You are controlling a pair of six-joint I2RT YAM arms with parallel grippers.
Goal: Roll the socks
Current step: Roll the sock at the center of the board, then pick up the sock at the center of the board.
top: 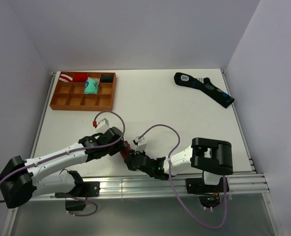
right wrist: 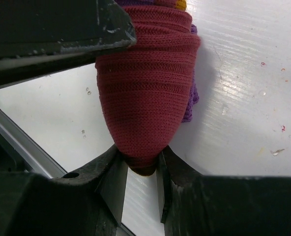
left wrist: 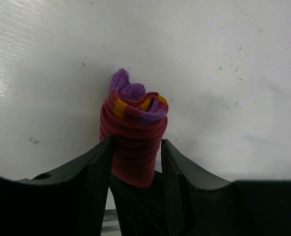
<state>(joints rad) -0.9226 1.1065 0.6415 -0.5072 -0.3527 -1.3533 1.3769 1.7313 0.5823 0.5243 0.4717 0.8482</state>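
White table (top: 175,113) enclosed by pale lilac walls (top: 135,34) at far, left and right sides. Aluminium rail (top: 135,186) fixed along table's near edge. Wooden divided tray (top: 63,101) set at table's far-left corner. Tabletop evenly lit, faintly speckled.

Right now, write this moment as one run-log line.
socks: rolled bundle, purple cuff showing | left end effector: part open around socks | right end effector: gripping socks
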